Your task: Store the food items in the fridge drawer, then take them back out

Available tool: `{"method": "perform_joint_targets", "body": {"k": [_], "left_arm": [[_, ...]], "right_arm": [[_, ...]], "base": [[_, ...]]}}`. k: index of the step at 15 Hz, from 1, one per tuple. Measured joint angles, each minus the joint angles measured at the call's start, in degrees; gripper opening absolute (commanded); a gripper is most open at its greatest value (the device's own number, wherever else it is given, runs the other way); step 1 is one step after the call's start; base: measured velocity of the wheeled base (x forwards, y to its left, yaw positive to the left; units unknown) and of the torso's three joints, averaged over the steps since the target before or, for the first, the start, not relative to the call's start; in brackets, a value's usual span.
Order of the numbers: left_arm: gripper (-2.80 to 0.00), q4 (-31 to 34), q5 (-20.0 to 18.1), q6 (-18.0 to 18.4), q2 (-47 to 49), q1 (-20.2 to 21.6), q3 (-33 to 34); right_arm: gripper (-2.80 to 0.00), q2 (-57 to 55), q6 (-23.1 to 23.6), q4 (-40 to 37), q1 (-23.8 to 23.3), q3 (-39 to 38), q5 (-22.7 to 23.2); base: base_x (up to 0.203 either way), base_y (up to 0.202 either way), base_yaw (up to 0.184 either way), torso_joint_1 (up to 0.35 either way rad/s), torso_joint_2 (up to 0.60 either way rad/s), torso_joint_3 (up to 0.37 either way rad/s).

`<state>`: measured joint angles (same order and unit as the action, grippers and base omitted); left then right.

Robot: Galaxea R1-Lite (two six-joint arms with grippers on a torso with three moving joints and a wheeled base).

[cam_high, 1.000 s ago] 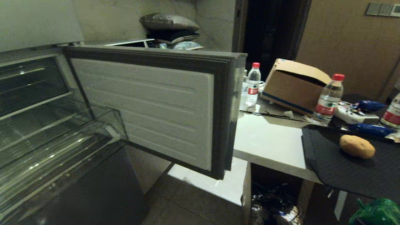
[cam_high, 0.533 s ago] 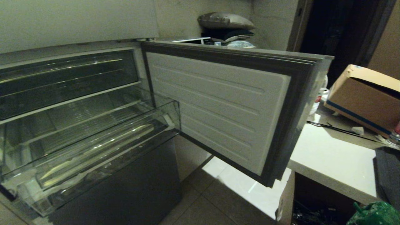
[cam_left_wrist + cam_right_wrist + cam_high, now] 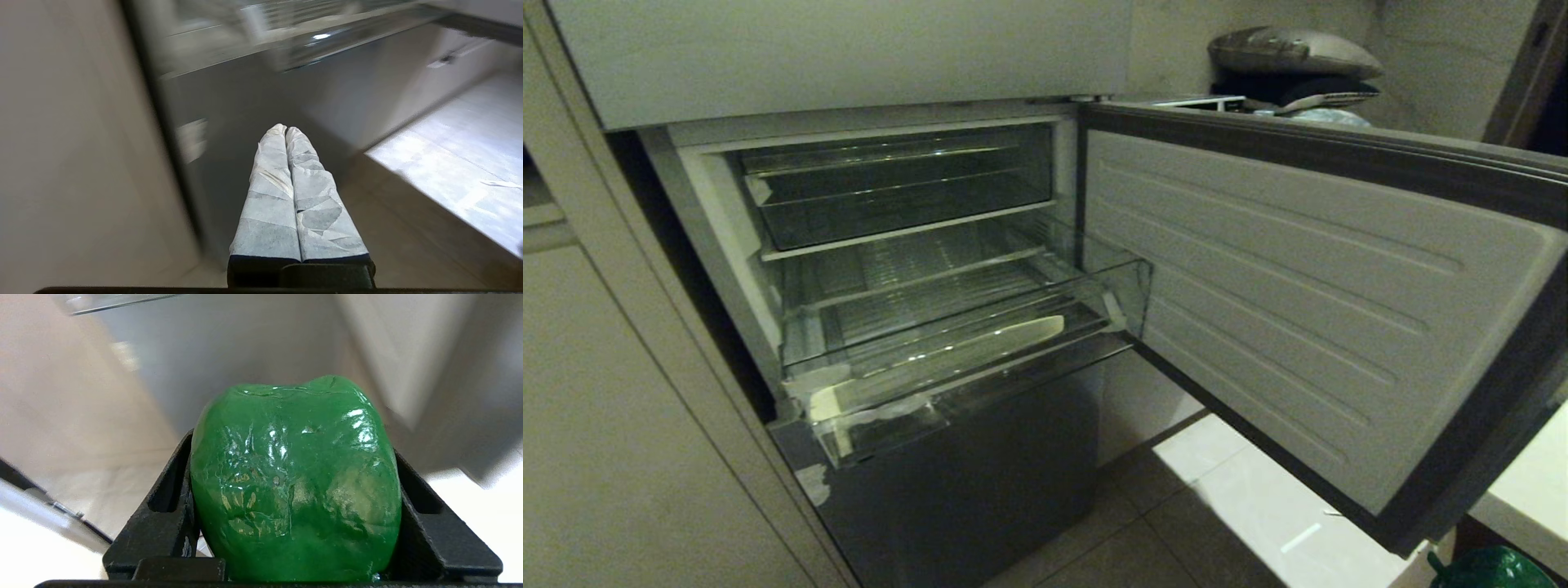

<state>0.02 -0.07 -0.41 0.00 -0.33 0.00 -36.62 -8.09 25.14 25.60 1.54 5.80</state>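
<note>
In the right pincer — one green pepper — clamped.

Right gripper clamped on a glossy green pepper, black jaws pressed against both its sides, with a grey fridge panel blurred beyond.
</note>
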Motion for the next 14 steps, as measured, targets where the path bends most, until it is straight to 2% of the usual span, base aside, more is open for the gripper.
{"method": "perform_joint_targets", "body": {"k": [5,7,10,14], "left_arm": [[-2.80,0.0,0.0,0.0,0.0,0.0,0.0],[-2.80,0.0,0.0,0.0,0.0,0.0,0.0],[-2.80,0.0,0.0,0.0,0.0,0.0,0.0],[-2.80,0.0,0.0,0.0,0.0,0.0,0.0]], "right_arm": [[-2.80,-3.9,0.9,1.9,0.7,1.1,1.8],[-2.80,-7.1,1.2,4.3,0.4,3.5,3.6],[-2.80,-14.3,1.3,5.0,-0.9,11.2,6.1],[-2.80,-27.3,1.3,5.9,-0.7,24.7,6.6]], "base": [[0.000,-0.007,0.160,0.000,0.00,0.003],[0.002,-0.002,0.032,0.000,0.00,0.004],[0.000,0.000,0.000,0.000,0.00,0.000],[0.000,0.000,0.000,0.000,0.00,0.000]]}}
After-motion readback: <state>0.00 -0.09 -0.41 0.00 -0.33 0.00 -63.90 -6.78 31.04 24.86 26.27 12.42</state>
